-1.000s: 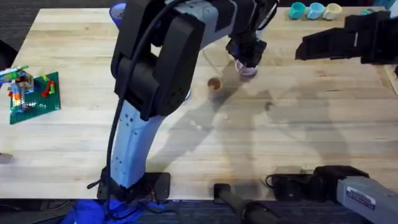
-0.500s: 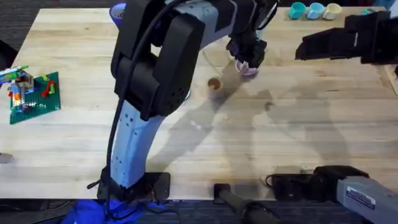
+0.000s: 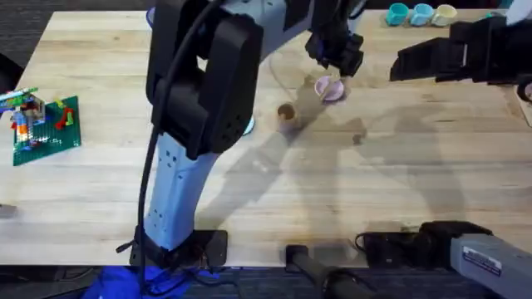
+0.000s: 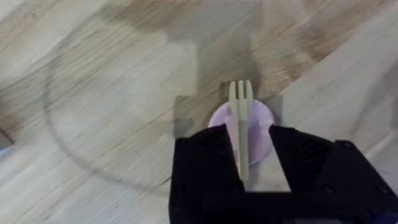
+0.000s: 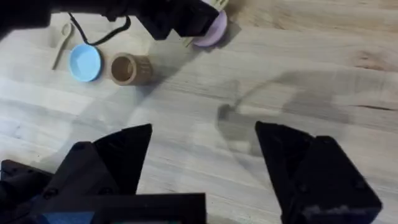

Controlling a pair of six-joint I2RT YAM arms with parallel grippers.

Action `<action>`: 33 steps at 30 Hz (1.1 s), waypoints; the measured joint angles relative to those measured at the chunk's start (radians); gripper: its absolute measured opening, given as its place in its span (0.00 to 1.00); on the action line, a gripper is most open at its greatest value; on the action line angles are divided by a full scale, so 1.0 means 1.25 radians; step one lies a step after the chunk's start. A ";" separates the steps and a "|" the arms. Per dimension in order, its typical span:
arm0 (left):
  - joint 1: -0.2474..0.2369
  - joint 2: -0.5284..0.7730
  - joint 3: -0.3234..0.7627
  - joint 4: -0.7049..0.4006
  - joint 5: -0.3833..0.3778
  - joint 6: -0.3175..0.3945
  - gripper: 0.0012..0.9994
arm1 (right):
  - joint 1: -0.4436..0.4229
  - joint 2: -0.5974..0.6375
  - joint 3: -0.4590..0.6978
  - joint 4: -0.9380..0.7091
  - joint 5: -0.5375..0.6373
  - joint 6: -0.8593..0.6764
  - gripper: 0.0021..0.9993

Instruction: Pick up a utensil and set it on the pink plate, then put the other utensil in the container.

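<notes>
Hovering just above the pink plate (image 3: pixel 330 90), left tool (image 4: pixel 256 163) has its fingers spread apart with nothing between them; the fork (image 4: pixel 240 127) lies across the plate, tines poking past the rim at 12 o'clock in the left wrist view. Plate sits on the wooden surface (image 3: pixel 399 174) at about 1 o'clock from the overhead view's centre. Brown container (image 3: pixel 286 112) stands upright at 8 o'clock of the plate, near but apart. Right wrist view shows the container (image 5: pixel 126 69) beside a light blue plate (image 5: pixel 84 62), almost touching, and the wooden spoon (image 5: pixel 61 42) lying on the surface just past the blue plate, apart from it. Right tool (image 5: pixel 202 152) spread wide, empty, held well apart from the plate, at 3 o'clock of it in overhead. Lego set (image 3: pixel 43 122) at far 9 o'clock edge.
</notes>
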 joint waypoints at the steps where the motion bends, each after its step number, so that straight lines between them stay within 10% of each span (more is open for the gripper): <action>1: 0.004 0.000 0.007 -0.003 0.000 0.000 0.42 | 0.000 0.000 0.000 0.000 0.000 0.000 1.00; 9: 0.046 0.000 0.046 -0.022 0.000 -0.001 0.64 | 0.000 0.000 0.000 0.000 0.000 0.000 1.00; 14: 0.072 0.000 0.049 -0.036 0.000 -0.001 0.98 | 0.000 0.000 0.000 0.000 0.000 0.000 1.00; 33: 0.164 0.000 0.169 -0.246 0.000 0.000 0.99 | 0.000 0.000 0.000 0.006 0.000 0.000 1.00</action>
